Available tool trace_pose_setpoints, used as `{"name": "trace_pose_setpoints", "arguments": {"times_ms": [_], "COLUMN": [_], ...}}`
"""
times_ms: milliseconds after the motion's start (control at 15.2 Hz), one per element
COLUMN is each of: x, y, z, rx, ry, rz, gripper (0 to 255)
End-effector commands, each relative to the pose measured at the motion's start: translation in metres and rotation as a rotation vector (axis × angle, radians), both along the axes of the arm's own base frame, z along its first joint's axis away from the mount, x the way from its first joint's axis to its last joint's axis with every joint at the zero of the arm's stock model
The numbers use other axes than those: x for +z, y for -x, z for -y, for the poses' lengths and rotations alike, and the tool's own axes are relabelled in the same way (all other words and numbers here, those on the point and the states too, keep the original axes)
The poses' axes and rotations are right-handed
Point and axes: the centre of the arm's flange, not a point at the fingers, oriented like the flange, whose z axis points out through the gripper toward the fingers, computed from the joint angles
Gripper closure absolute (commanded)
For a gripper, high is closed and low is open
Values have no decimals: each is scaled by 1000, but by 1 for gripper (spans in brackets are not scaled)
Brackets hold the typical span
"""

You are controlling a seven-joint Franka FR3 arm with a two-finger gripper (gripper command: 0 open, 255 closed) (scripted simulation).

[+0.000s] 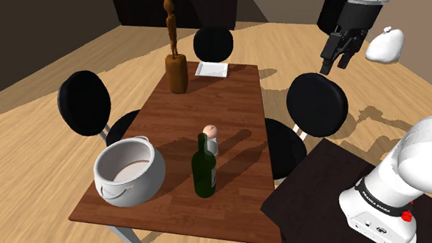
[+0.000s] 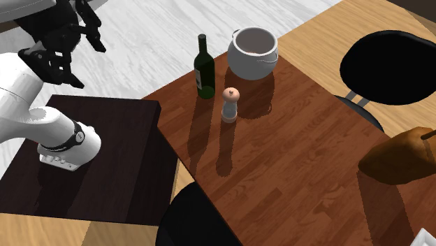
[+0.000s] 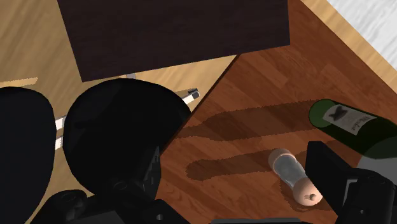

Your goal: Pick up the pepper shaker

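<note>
The pepper shaker [image 1: 211, 140] has a clear body and a tan rounded top. It stands upright on the brown wooden table [image 1: 229, 109], right beside a dark green bottle [image 1: 204, 169]. From the second exterior view the bottle is a little nearer the stand than the shaker. My gripper [image 1: 336, 67] hangs open high above the floor, off the table's side and well away from the shaker. In the wrist view the shaker [image 3: 294, 178] lies close to the right finger [image 3: 337, 175], far below, with nothing between the fingers. The gripper [image 2: 91, 66] holds nothing.
A white pot [image 1: 127, 172] sits near the bottle at the table's end. A wooden figure [image 1: 176, 67] and a white plate [image 1: 213, 68] stand at the far end. Black chairs [image 1: 317, 105] ring the table; one stands between the gripper and the shaker. The dark stand [image 2: 91, 161] adjoins the table.
</note>
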Motion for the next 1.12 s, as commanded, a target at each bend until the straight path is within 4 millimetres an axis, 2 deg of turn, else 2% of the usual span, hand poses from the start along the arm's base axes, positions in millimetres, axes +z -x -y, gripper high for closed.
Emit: {"name": "trace_pose_setpoints", "arguments": {"times_ms": [0, 1056], "x": [0, -139], "y": [0, -126], "z": [0, -91], "rx": [0, 13], "ry": [0, -20], "rz": [0, 13], "gripper": [0, 0]}}
